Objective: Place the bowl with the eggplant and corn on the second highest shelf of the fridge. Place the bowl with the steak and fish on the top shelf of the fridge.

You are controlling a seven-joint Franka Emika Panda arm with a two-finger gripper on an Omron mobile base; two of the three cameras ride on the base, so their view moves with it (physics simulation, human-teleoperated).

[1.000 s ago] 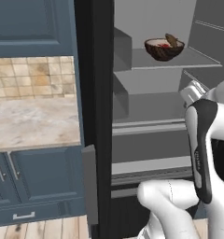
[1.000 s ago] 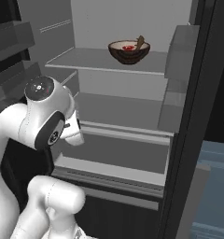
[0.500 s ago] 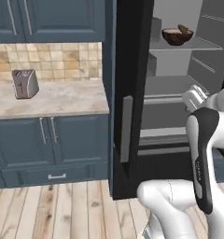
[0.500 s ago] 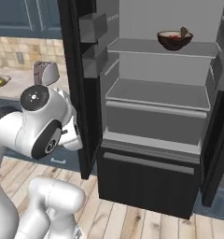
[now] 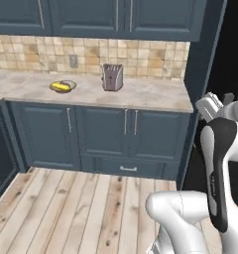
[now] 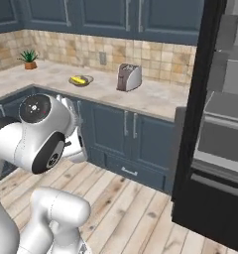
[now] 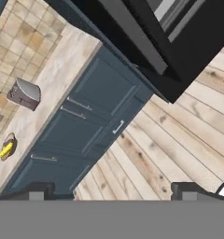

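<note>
Jaws point(image 7: 111, 190) stood wide and empty above the wooden floor point(image 7: 179, 140); corn point(image 7: 6, 150) lay in its bowl point(image 7: 8, 146) on the worktop point(image 7: 48, 88), well off, beside a toaster point(image 7: 24, 93)

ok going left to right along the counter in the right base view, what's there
plant → bowl with the corn → toaster → open fridge
</note>
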